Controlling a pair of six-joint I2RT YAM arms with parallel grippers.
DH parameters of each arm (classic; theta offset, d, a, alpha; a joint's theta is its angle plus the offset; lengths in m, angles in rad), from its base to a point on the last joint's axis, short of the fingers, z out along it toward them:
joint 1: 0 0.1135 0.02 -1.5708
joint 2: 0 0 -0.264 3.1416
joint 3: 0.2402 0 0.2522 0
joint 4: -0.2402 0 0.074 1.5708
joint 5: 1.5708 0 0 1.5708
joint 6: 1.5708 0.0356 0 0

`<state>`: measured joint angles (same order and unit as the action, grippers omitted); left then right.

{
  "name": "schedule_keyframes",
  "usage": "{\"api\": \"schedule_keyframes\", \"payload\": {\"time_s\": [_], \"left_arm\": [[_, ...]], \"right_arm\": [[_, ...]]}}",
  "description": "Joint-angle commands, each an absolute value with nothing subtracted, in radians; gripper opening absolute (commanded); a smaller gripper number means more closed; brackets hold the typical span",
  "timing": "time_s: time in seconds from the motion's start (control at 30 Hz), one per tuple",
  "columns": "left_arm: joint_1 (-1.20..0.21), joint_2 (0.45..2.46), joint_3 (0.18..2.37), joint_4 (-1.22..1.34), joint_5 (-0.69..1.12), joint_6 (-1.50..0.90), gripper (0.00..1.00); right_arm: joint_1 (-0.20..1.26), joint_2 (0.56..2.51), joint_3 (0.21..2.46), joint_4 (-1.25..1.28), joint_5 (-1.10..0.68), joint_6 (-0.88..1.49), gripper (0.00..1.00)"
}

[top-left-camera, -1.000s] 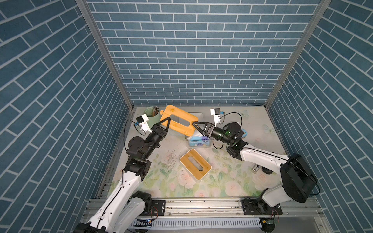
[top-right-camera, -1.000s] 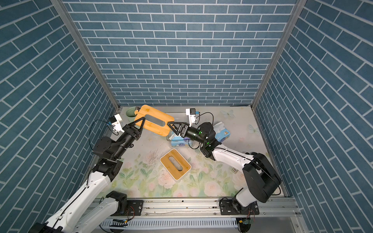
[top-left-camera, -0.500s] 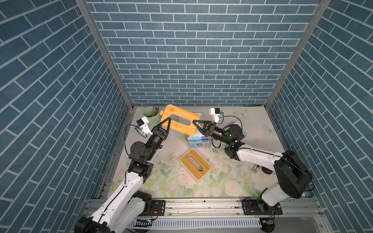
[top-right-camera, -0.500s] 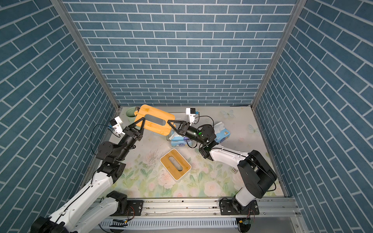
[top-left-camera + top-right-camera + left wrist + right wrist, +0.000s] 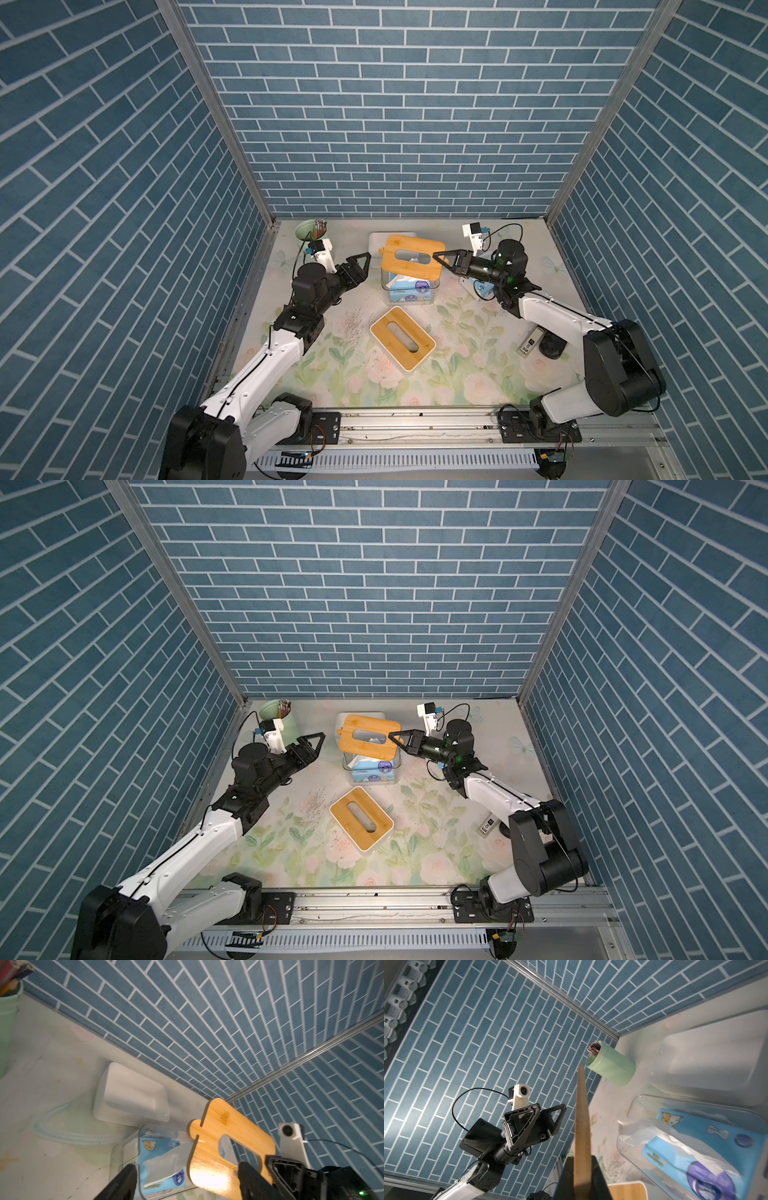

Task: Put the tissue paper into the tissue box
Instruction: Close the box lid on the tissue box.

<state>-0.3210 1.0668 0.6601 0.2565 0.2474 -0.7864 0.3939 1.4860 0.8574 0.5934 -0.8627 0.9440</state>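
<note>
Two hands: right hand tight on bamboo lid above tissue paper; left hand wide, empty.

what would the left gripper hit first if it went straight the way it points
The left gripper would probably meet the near edge of the bamboo lid, which the right gripper holds tilted over the clear tissue box; depth is unclear.

A blue tissue paper pack was seated inside a clear plastic tissue box. A slotted bamboo lid was held tilted above that box by the right gripper. A white plastic tub was set just behind, a bamboo-topped white box in front, and a green pencil cup in the back-left corner.
</note>
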Motion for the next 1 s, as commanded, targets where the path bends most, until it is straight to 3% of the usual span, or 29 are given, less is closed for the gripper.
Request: {"api": "schedule_keyframes", "payload": {"time_s": [0.0,0.33,0.97], "left_arm": [[-0.322,1.086,0.689,0.155,0.234,-0.644,0.83],[-0.324,1.187,0.735,0.122,0.242,-0.59,0.84],[-0.328,1.247,0.733,0.148,0.194,-0.569,0.87]], "right_arm": [[0.375,1.486,0.905,0.457,-1.015,0.79,0.0],[0.374,1.674,1.071,0.359,-1.096,0.747,0.0],[0.331,1.879,1.183,0.351,-1.181,0.769,0.0]]}}
